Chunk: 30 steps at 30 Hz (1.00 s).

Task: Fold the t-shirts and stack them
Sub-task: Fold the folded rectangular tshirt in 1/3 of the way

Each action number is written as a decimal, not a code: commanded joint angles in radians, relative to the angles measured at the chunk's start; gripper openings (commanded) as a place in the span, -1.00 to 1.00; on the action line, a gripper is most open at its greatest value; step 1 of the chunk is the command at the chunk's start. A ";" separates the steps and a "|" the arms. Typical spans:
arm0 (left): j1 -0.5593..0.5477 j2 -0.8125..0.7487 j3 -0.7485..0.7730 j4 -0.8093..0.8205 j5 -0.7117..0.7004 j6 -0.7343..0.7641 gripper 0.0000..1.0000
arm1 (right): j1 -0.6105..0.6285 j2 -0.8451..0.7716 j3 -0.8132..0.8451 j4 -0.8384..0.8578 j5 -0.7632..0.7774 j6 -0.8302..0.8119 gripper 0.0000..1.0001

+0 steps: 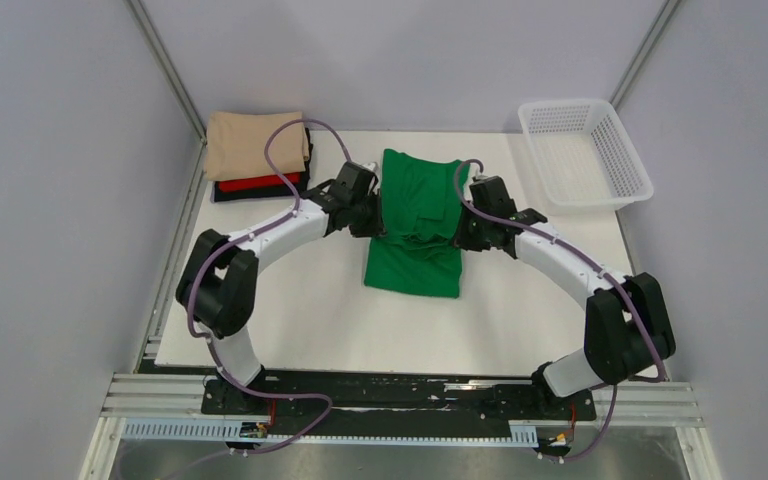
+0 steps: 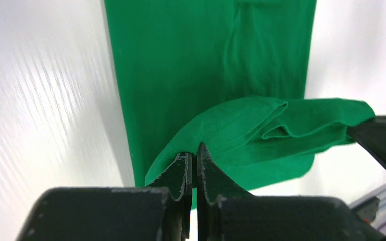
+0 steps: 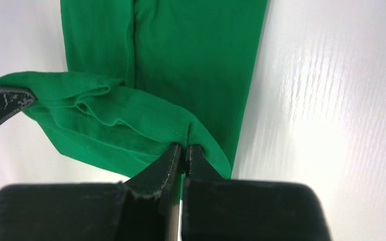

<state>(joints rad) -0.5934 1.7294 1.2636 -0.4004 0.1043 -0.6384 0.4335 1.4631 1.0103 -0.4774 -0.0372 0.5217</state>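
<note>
The table (image 1: pixel 290 330) is a white board. It carries every item listed below.

The left arm (image 1: pixel 260 240) and the right arm (image 1: pixel 570 255) curve inward from their bases. Their wrists meet the green t-shirt (image 1: pixel 415 262) on its left and right edges.

The green t-shirt lies in the middle of the table as a long, narrow strip running from far to near. Its near part is flat on the board. A doubled edge of the cloth is raised above the flat part and hangs between the two grippers, sagging into loose folds between them.

The basket (image 1: pixel 640 180) is white plastic mesh. It stands to the far right of the green t-shirt, well apart from it.

A stack of three folded shirts lies to the far left of the green t-shirt, near its far end. The beige t-shirt (image 1: pixel 250 145) is on top. The red t-shirt (image 1: pixel 260 183) is under it. The black t-shirt (image 1: pixel 250 194) is at the bottom. Only the near edges of the red and black ones show, and the right edge of the black one.

The left gripper (image 2: pixel 195 150) is at the left edge of the green t-shirt. Its fingers are pressed almost together, with the raised cloth edge clamped at their tips.

The right gripper (image 3: pixel 185 148) is at the right edge of the green t-shirt. Its fingers are likewise nearly closed, pinching the opposite end of the same raised edge.
</note>
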 commanded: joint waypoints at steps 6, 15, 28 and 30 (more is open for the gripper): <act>0.060 0.180 0.183 0.006 0.060 0.097 -0.93 | -0.076 0.112 0.112 0.071 -0.055 -0.045 -1.00; 0.086 0.281 0.267 0.007 0.102 0.107 -0.85 | -0.112 0.224 0.160 0.082 -0.076 -0.046 -0.99; 0.165 0.415 0.493 0.017 0.150 0.082 0.92 | -0.191 0.431 0.392 0.129 -0.078 0.038 -0.32; 0.185 0.420 0.538 0.004 0.195 0.077 0.99 | -0.203 0.427 0.413 0.129 -0.087 0.045 0.21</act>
<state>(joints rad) -0.4595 2.1487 1.6806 -0.4175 0.2352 -0.5560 0.2615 1.8938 1.3308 -0.4114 -0.1089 0.5343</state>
